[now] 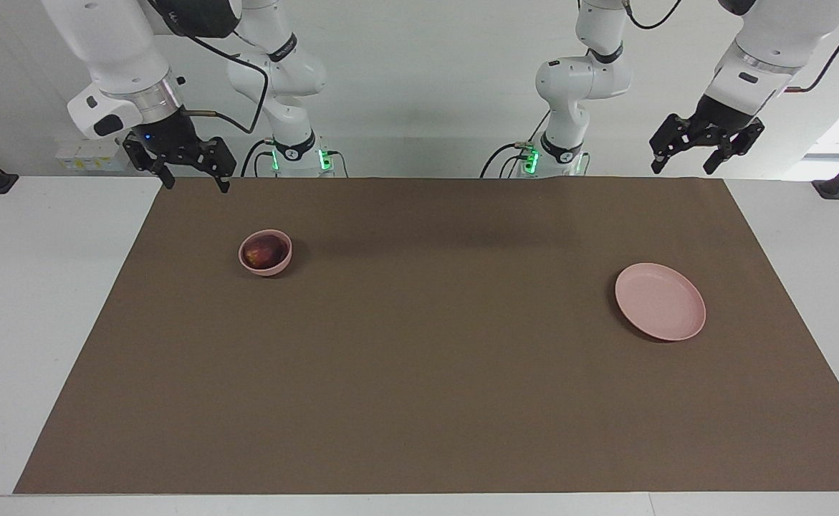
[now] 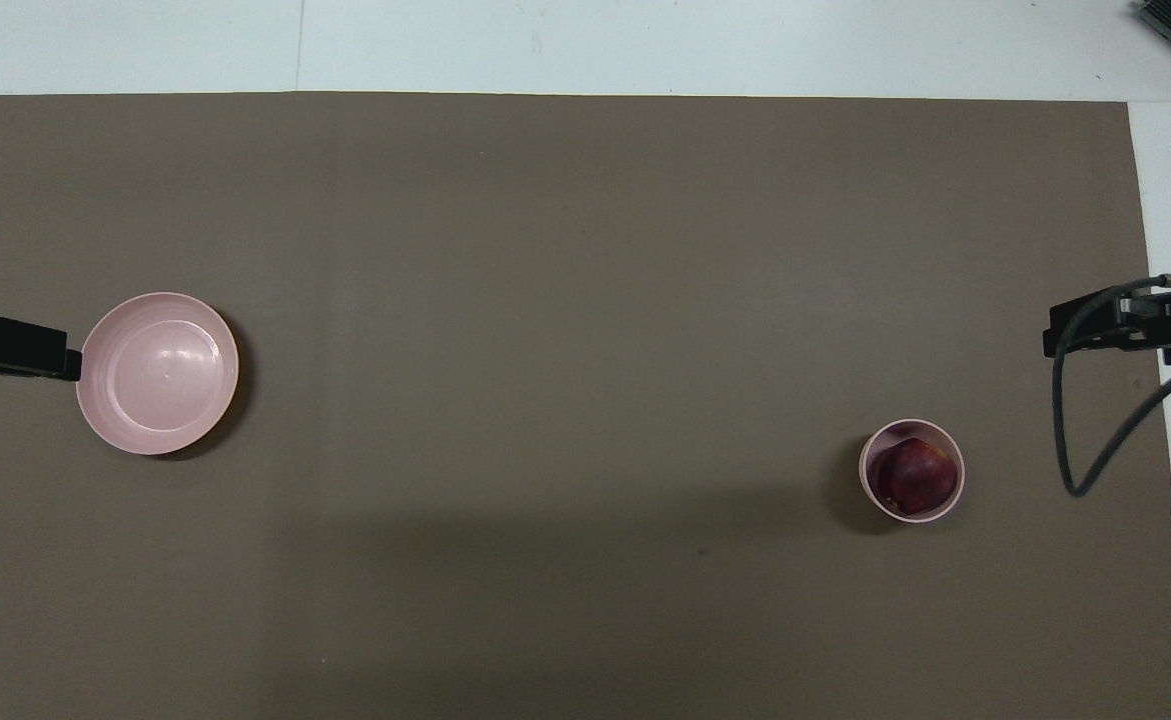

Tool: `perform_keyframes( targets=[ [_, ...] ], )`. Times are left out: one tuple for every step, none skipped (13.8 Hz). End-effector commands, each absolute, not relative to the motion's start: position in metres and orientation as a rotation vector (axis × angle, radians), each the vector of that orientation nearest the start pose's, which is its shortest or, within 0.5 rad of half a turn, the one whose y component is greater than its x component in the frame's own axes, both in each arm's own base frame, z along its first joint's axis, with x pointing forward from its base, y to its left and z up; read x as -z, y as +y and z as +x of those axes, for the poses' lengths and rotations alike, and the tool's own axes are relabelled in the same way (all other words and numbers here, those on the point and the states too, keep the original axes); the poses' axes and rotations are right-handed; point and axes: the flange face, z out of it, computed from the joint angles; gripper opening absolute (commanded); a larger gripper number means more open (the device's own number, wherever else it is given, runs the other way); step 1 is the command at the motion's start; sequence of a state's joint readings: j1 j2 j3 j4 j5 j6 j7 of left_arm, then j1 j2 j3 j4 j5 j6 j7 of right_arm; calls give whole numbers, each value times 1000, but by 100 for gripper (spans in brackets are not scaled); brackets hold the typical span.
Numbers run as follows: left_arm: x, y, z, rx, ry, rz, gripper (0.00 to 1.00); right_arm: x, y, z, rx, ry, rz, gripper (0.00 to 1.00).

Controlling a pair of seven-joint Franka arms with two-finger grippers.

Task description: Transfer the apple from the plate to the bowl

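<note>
A robotics lab: two white arms [image 1: 276,79] (cabled, green-lit bases) at a brown-matted table [image 1: 433,401].

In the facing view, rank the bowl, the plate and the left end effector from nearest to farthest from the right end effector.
1. The bowl, with the apple in it, at the right arm's end of the table, closest to the right end effector.
2. The plate, bare, at the left arm's end.
3. The left end effector, raised at the table's edge, slightly farther than the plate.

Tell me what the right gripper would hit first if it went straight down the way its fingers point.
Probably the brown mat near its edge at the right arm's end. The right gripper points down, open and empty, and nothing lies under it. The bowl with the apple sits well off that line, though depth is uncertain.
</note>
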State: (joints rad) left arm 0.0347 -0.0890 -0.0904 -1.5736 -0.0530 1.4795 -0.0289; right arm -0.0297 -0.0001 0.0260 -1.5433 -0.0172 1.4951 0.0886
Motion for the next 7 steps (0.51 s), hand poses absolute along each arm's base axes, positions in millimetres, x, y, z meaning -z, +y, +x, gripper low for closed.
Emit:
perform_keyframes(
  targets=[
    [-663, -35, 513, -24, 48, -3197, 100, -634, -4, 550, -55, 107, -3146, 100],
    [-663, -36, 513, -24, 51, -3197, 100, -633, -4, 550, -58, 107, -3146, 100],
    [-664, -36, 513, -14, 60, -3197, 100, -633, -4, 550, -58, 104, -3146, 100],
    [-664, -36, 514, -1, 62, -3198, 100, -634, -4, 550, -55, 107, -3146, 100],
    [-664, -36, 514, -4, 65, -3197, 100, -633, -4, 550, -58, 107, -3145, 100],
    [-662, -36, 514, -6, 67, -3197, 100, -633, -4, 550, -58, 107, -3146, 100],
    [-662, -36, 514, -4, 67, -3197, 100, -633, -4, 550, -58, 107, -3146, 100]
  ],
)
